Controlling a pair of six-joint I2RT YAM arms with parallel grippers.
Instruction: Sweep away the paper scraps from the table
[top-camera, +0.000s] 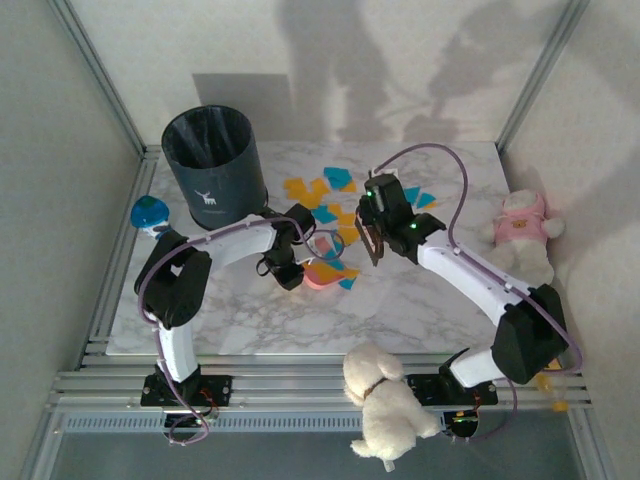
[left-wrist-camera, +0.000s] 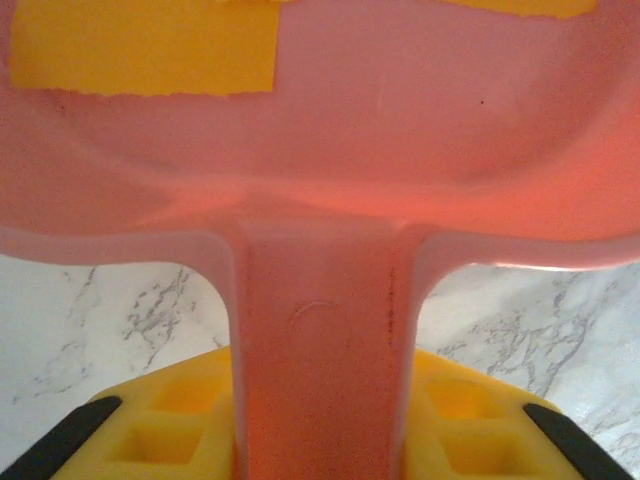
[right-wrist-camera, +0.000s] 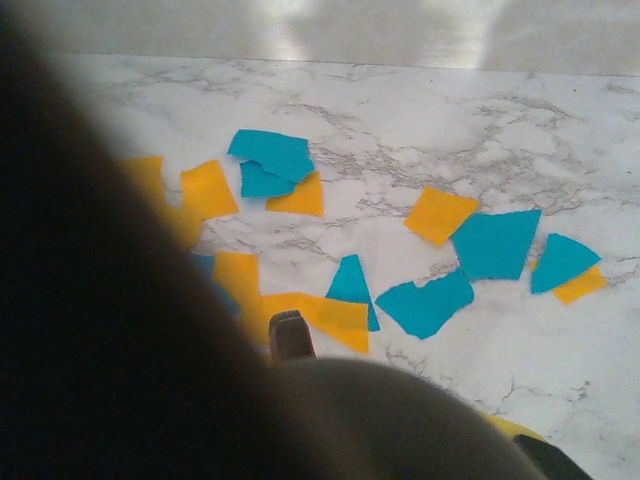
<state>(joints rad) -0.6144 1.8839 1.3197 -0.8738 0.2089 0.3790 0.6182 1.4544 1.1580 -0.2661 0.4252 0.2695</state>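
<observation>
Top external view, looking down: lots of little orange and blue paper scraps lying on the far middle of the table. Most of them just far and left of the right pincer, a few more to its far right. Right pincer pressed together, pinching what looks like a dark brush, though too blurry in the right wrist view to be sure. Left pincer squeezed on the handle of the pink dustpan, gripped between yellow pads in the left wrist view. At least two orange scraps at the pan's far part, inside it or just past its lip, hard to tell. Pan sitting near and left of the brush, handle pointing left, open mouth facing right and far toward the pile. Two or three scraps right beside that mouth. Brush closer to the pile than the pan. So probably best to reach the brush past the far scraps, then pull them near and left, straight into the mouth.
</observation>
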